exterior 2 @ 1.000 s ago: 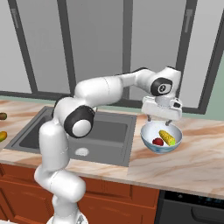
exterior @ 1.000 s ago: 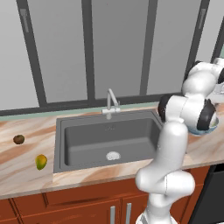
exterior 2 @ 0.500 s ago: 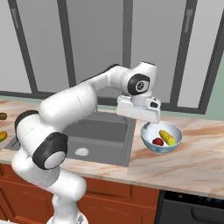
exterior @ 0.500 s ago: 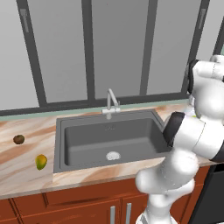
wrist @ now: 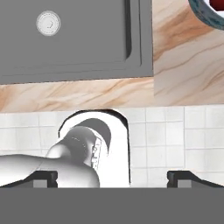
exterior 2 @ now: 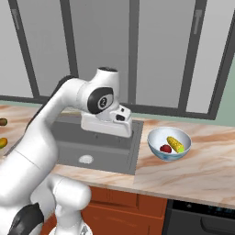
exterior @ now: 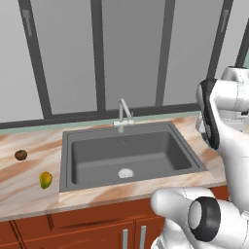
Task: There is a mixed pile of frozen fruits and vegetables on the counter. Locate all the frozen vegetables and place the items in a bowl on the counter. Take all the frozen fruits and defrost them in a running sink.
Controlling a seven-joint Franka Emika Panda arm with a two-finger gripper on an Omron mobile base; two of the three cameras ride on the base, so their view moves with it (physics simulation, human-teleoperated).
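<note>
Yellow corn cob [exterior 2: 175,144] lies slantwise in the bowl [exterior 2: 157,138]; hand [wrist: 112,176] spread, empty.

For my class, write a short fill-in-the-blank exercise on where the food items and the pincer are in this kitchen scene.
1. The corn cob and the red ball lie in the ____.
2. The brown ball and the yellow-green oval lie on the ____.
3. The sink holds ____ food items.
4. The pincer stands ____, with nothing between its tips.

Missing words: bowl; counter; no; open
</note>
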